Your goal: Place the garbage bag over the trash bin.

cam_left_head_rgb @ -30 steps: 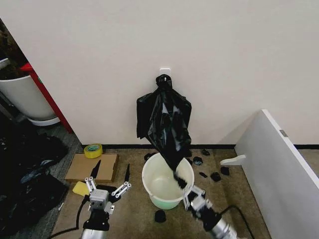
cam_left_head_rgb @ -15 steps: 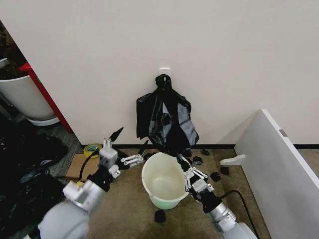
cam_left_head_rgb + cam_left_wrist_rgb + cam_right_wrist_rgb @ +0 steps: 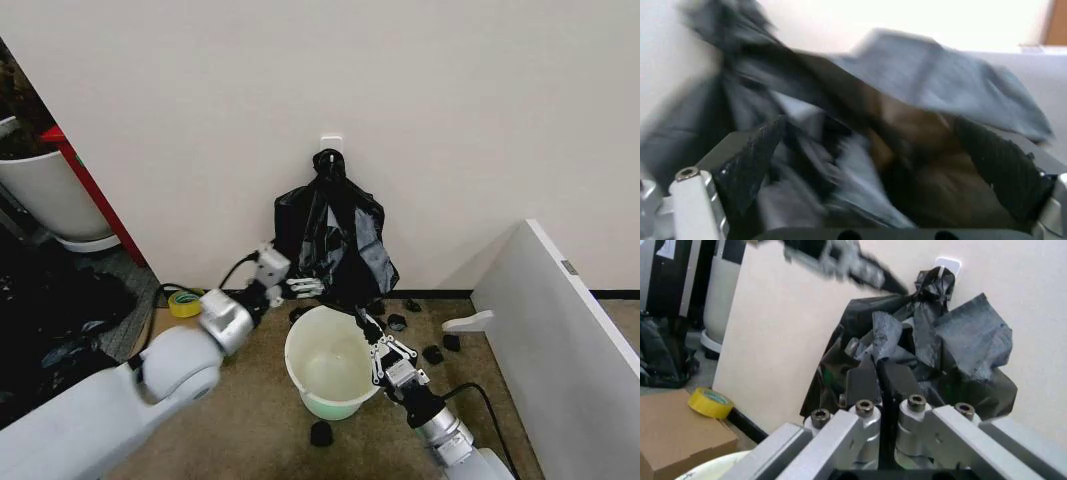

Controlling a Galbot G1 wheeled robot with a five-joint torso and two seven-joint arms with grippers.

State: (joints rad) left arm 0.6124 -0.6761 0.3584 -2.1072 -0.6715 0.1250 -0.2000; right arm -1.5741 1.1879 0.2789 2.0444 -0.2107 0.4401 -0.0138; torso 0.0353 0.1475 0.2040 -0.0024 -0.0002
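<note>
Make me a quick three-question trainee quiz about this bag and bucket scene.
1. True or false: the garbage bag already covers the trash bin.
2. Which gripper pinches the bag's lower edge? A. left gripper B. right gripper
3. Fill in: the left gripper's jaws are ___.

Key: 1 false, it hangs from a wall hook. 2 B. 3 open, beside the bag.

You have a yellow tape roll [image 3: 186,303] beside flat cardboard [image 3: 673,430] on the floor, a white tub [image 3: 45,198] at left, and a white board [image 3: 560,330] at right.
</note>
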